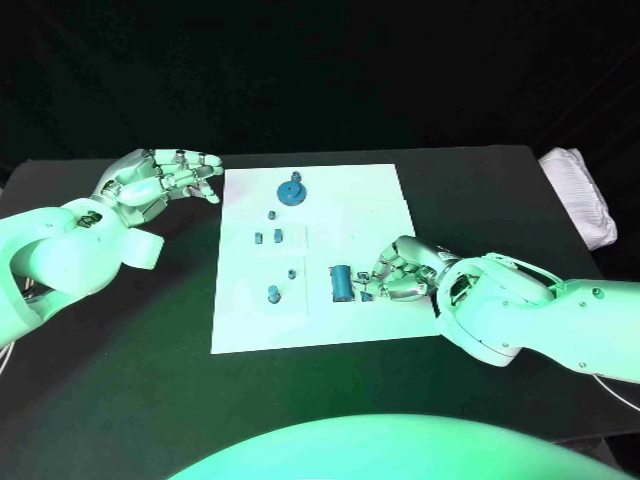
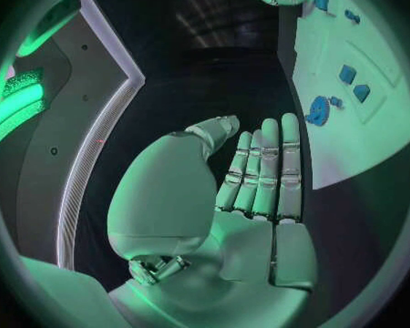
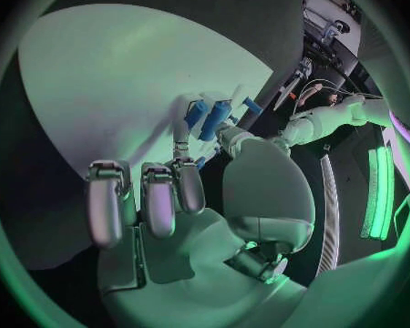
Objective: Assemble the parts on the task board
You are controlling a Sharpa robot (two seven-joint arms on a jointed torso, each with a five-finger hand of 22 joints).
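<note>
Right hand [image 1: 402, 270] closed at small blue parts beside a blue cylinder [image 1: 342, 282]; left hand [image 1: 159, 180] spread, empty.

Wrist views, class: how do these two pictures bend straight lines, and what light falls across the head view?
Left wrist view: the task board has curved edges from the fisheye lens, seen beyond the left hand. Right wrist view: the board bulges into a rounded shape behind the right hand. Head view: green light washes over the board and both arms.

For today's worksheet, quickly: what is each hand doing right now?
Left hand: open, holding nothing, beside the task board.
Right hand: fingers at the small blue parts beside the blue cylinder on the board; whether it grips one cannot be told.
</note>
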